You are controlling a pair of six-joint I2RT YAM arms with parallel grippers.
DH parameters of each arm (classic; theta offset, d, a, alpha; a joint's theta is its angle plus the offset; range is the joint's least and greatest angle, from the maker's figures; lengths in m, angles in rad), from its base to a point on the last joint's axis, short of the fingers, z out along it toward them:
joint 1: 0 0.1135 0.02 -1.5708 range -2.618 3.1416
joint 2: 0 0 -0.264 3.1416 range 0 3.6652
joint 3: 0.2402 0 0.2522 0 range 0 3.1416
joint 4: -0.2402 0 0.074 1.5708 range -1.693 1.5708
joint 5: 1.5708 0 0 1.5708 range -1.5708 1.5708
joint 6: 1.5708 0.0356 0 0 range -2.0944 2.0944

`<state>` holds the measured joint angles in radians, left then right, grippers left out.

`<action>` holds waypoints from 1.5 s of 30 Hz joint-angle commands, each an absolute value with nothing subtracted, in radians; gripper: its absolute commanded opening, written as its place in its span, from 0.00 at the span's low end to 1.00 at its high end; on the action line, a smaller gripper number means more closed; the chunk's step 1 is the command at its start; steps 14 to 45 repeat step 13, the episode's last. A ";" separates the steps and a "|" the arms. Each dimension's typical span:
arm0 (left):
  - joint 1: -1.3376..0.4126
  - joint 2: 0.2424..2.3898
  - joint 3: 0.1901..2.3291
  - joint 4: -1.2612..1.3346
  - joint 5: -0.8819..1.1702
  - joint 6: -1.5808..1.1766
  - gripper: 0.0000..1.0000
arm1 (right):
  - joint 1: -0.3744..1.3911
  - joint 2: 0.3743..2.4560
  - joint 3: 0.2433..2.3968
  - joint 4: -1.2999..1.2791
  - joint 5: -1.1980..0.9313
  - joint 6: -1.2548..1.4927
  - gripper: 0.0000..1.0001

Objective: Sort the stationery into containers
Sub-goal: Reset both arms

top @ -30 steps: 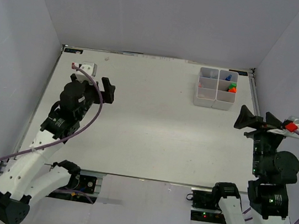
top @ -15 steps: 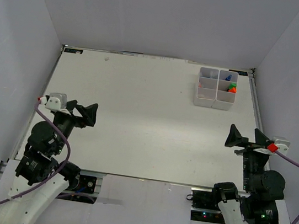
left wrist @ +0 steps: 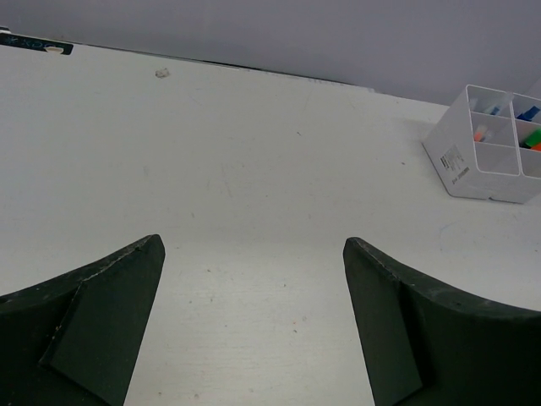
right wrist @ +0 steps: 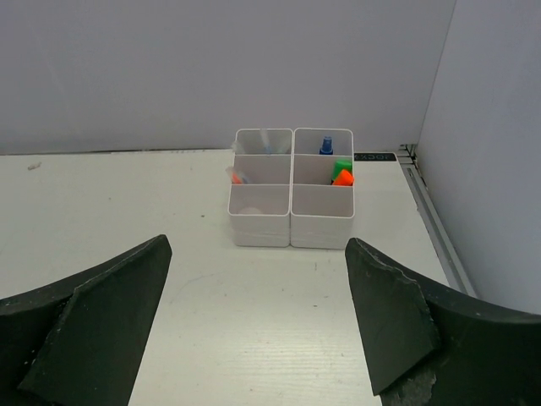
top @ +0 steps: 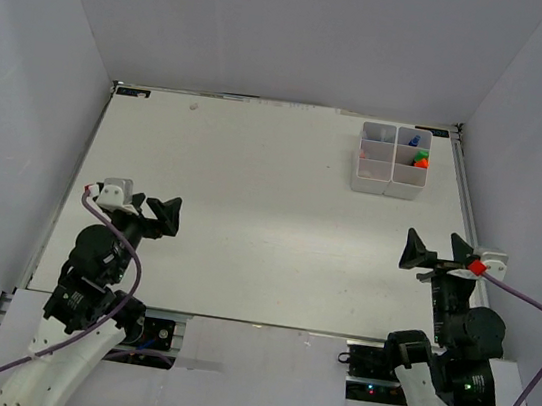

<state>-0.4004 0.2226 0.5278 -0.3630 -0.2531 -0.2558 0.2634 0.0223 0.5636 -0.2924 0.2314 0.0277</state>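
Note:
Two white containers (top: 387, 186) stand side by side at the table's back right, each with three compartments. In the right wrist view the right box (right wrist: 321, 230) holds a blue-capped bottle (right wrist: 325, 145) and markers with a green cap (right wrist: 341, 167) and an orange-red cap (right wrist: 342, 178). The left box (right wrist: 259, 230) holds a pink stick (right wrist: 234, 175) and thin pens (right wrist: 265, 142). My left gripper (top: 148, 214) hangs open over the near left of the table, nothing between its fingers. My right gripper (top: 436, 251) is open too, at the near right, facing the boxes from well short of them.
White walls close in the table on the left, back and right. A metal rail (right wrist: 435, 220) runs along the right edge. A small speck (top: 194, 106) lies near the back edge, and a black marker strip (top: 131, 92) sits in the back-left corner.
Both arms have drawn back toward the near edge. The left one came from the far left of the table. Both grippers stayed open.

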 commanded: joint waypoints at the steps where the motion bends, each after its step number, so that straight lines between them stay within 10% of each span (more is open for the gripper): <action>1: -0.396 0.250 0.512 -0.333 -0.281 -0.252 0.98 | 0.268 0.025 0.546 -0.218 0.225 0.015 0.90; 45: -0.396 0.249 0.500 -0.322 -0.285 -0.238 0.98 | 0.268 0.057 0.537 -0.198 0.215 0.017 0.90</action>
